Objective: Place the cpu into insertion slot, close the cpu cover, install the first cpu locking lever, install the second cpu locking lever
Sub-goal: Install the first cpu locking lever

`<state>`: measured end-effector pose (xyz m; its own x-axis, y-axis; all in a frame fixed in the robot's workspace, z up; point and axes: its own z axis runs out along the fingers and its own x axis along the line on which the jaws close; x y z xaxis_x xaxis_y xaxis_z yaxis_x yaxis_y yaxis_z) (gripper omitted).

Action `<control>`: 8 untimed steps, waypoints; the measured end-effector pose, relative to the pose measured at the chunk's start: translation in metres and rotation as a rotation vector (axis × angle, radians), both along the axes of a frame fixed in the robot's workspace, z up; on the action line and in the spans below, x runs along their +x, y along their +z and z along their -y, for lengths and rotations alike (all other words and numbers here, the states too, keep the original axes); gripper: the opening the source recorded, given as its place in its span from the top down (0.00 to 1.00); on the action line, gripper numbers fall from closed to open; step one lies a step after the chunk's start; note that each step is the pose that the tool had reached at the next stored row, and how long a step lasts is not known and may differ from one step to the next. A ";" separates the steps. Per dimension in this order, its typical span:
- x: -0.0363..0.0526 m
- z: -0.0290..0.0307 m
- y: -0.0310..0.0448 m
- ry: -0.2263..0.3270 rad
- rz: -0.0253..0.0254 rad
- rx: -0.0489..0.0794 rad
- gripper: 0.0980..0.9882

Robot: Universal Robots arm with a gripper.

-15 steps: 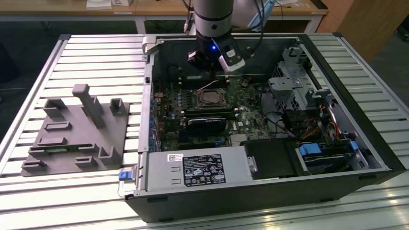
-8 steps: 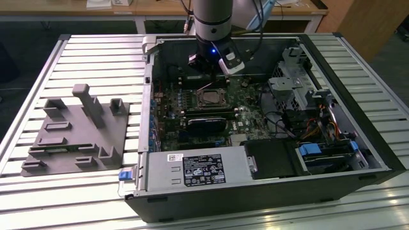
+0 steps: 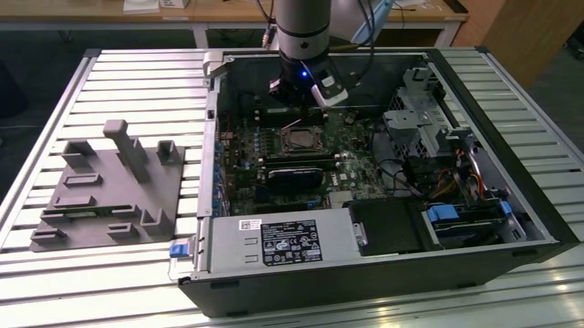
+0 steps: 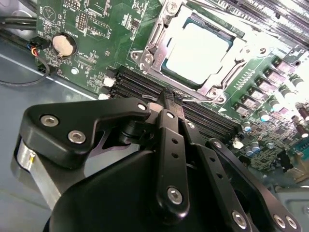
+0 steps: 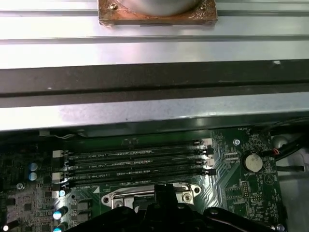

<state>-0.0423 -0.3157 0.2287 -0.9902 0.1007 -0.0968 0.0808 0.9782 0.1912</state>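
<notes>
Step, as judged: locking-lever stage | pale silver square cpu (image 4: 198, 46) sits in the silver-rimmed square insertion slot (image 3: 299, 141), thin grey metal frame cpu cover (image 4: 159, 43) down over it | black gripper (image 4: 171, 99) pressed together, tips at the thin wire lever (image 4: 200, 100) | needs a steady push to tuck the lever under its catch.

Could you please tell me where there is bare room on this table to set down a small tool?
Free: the slatted metal table beyond the grey moulded fixture, and the strip nearer the camera. Crowded: inside the open black computer case, where the black gripper hangs close by the silver-rimmed square socket.
</notes>
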 end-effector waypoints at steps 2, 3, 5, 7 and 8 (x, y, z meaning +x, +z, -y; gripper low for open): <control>0.0000 -0.0021 -0.0013 -0.001 0.0000 -0.009 0.99; 0.0000 -0.0032 -0.0020 -0.002 0.0000 -0.015 0.99; 0.0000 -0.0050 -0.0036 -0.003 -0.0001 -0.025 0.99; 0.0000 -0.0067 -0.0055 -0.005 -0.0001 -0.032 0.99; 0.0000 -0.0077 -0.0061 -0.006 0.0000 -0.035 0.99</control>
